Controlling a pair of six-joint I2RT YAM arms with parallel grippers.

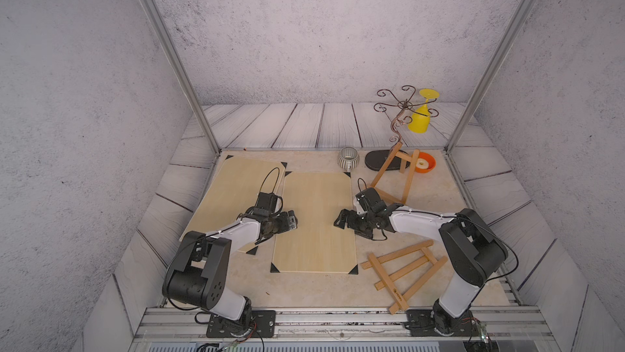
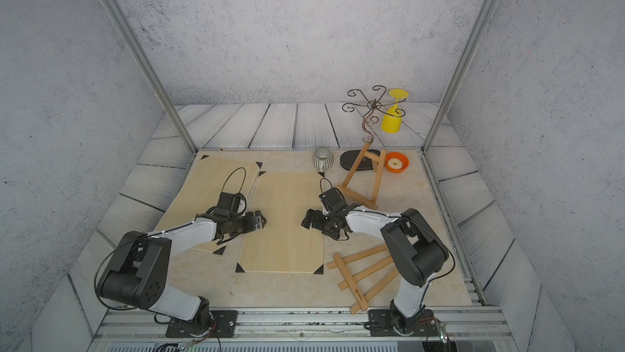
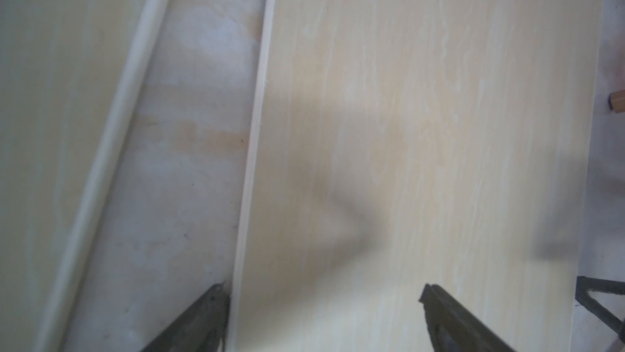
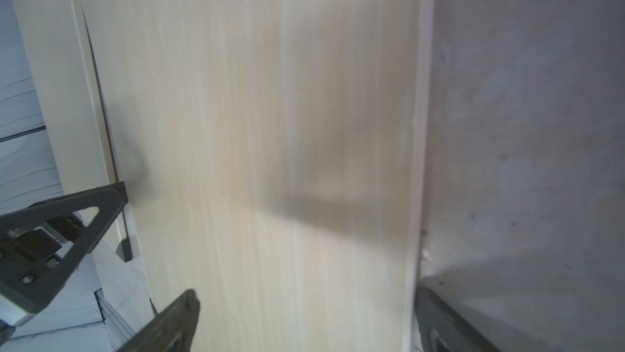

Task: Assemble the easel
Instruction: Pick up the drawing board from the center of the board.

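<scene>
At the near right of the bench (image 1: 304, 287), a wooden easel frame (image 1: 388, 280) lies flat and folded, its foot close to the right arm's base; judged not yet set up. A second easel (image 1: 409, 178) stands upright at the far right, at the black foot of a wire stand (image 1: 402, 107) that carries a yellow goblet (image 1: 419, 120); whether they touch cannot be told.

Left of both easels, the centre panel (image 1: 316, 198) lies flat with an arm at each long edge. The jaws of the left gripper (image 1: 293, 220) and the right gripper (image 1: 339, 221) stand spread wide, grasping nothing. Each wrist view shows one finger outside the panel's edge and one over its face, a stance judged to suit pinching that edge for a lift.

A second panel (image 1: 233, 184) lies skewed further left, with a wedge of bare bench between the two. Open room: the near strip of bench. Tight: a striped mug (image 1: 348, 157) and an orange bowl (image 1: 427, 166) flank the standing easel.
</scene>
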